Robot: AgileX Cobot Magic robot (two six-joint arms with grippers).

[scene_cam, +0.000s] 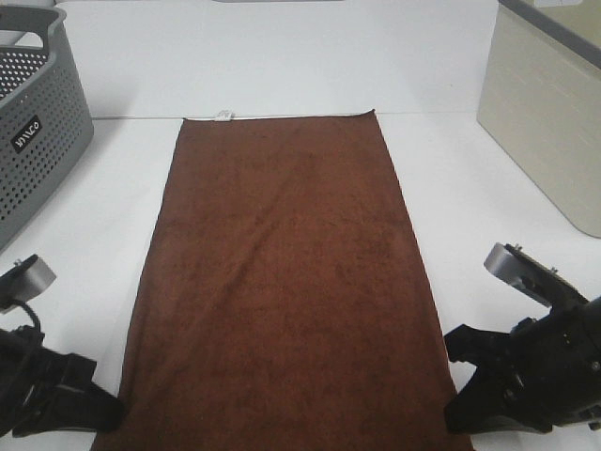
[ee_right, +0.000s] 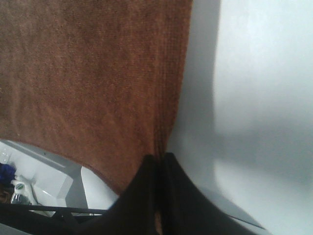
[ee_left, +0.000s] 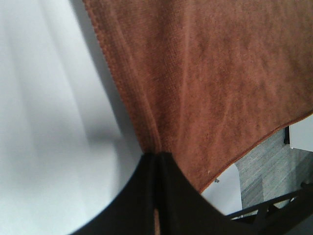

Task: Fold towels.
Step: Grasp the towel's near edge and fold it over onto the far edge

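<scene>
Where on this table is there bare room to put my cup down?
Bare white table lies beyond the dark reddish-brown terry towel's far edge, between the grey perforated plastic basket and the beige box, and in strips along both long sides. The near corners are crowded: both arms' jaws pinch the towel there.

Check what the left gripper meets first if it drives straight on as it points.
The towel: the left gripper is shut on its side edge, so going straight on would likely just push into that cloth, its near end held a little off the table.
</scene>
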